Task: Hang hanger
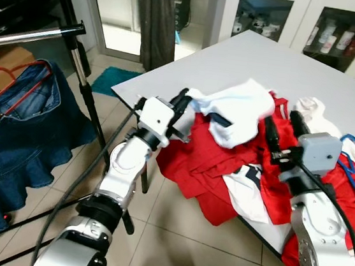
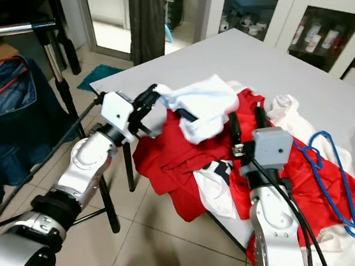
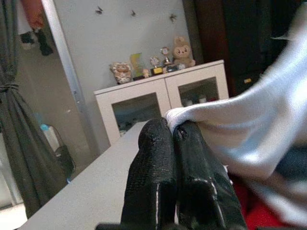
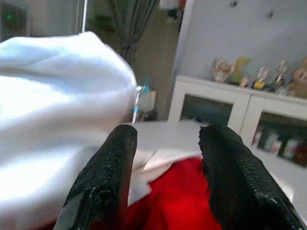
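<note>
My left gripper [image 1: 182, 100] is shut on the edge of a white garment [image 1: 238, 111], which it holds a little above the heap of red and white clothes [image 1: 207, 155] at the near corner of the white table [image 1: 269, 60]. In the left wrist view the black fingertips [image 3: 163, 139] pinch the white hem [image 3: 240, 129]. My right gripper [image 1: 281, 122] stands open just right of the white garment, over the red cloth, with nothing between its fingers. A blue hanger [image 2: 329, 182] lies on the clothes at the right. A red hanger [image 1: 10, 85] carries a denim skirt [image 1: 17, 134] under the metal rail [image 1: 35, 34] at the left.
The rail's black stand leg [image 1: 88, 97] runs down between the skirt and the table corner. A white glass-door cabinet [image 1: 306, 19] stands behind the table, a dark curtain [image 1: 157, 15] by the doorway, a teal mat [image 1: 110, 77] on the tiled floor.
</note>
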`<state>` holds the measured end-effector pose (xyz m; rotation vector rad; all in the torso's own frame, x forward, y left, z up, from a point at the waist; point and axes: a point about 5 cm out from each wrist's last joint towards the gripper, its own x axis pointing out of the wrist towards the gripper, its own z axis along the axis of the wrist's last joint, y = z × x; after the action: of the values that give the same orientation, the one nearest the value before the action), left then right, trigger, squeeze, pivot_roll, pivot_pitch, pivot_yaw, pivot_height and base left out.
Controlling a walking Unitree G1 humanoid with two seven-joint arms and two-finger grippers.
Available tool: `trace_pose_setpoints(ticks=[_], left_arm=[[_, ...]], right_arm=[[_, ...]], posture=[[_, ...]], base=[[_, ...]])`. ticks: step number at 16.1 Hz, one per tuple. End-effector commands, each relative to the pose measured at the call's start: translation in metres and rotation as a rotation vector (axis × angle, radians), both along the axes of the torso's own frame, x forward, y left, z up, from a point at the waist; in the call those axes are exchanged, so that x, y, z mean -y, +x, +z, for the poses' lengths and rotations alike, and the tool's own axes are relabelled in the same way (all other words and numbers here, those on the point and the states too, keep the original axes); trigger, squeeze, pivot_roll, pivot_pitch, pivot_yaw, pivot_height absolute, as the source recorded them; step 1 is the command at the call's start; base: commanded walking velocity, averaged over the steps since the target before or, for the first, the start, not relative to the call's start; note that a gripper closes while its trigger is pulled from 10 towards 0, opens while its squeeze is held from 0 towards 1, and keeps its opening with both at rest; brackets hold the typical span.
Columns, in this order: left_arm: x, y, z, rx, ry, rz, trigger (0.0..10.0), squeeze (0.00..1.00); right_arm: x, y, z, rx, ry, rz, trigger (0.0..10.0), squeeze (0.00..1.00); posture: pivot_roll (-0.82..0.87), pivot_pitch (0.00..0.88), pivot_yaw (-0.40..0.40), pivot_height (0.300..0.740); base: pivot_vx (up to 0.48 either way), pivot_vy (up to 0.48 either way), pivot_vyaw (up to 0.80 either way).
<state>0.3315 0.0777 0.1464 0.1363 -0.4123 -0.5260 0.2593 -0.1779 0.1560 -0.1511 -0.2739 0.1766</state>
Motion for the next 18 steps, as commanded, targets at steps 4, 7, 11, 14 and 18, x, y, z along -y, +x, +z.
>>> trace_pose_setpoints(ticks=[4, 7, 11, 14, 18], left_arm=[[0.001, -0.005, 0.007, 0.022, 0.023, 0.022, 10.0, 0.0], [-0.007, -0.012, 0.001, 0.013, 0.032, 0.028, 10.0, 0.0], [-0.014, -0.017, 0.0, -0.003, 0.016, 0.05, 10.0, 0.0], [-0.014, -0.015, 0.001, -0.002, 0.017, 0.065, 10.0, 0.0], [-0.01, -0.012, 0.004, -0.008, 0.012, 0.066, 10.0, 0.0]], right_arm=[[-0.003, -0.01, 0.001, 0.024, 0.003, 0.015, 10.0, 0.0], [0.005, -0.02, 0.003, 0.031, -0.047, 0.026, 10.0, 0.0], [0.022, -0.022, 0.002, 0.03, -0.082, -0.032, 10.0, 0.0], [0.019, -0.021, 0.005, 0.034, -0.069, -0.015, 10.0, 0.0], [0.01, -0.018, 0.009, 0.053, -0.077, 0.033, 10.0, 0.0]], posture=[[0.02, 0.0, 0.091, 0.74], [0.02, 0.0, 0.093, 0.74], [0.02, 0.0, 0.089, 0.74], [0.02, 0.0, 0.084, 0.74], [0.01, 0.0, 0.08, 0.74]], base=[[0.0, 0.0, 0.0], [0.0, 0.0, 0.0], [0.0, 0.0, 0.0], [0.0, 0.0, 0.0], [0.0, 0.0, 0.0]])
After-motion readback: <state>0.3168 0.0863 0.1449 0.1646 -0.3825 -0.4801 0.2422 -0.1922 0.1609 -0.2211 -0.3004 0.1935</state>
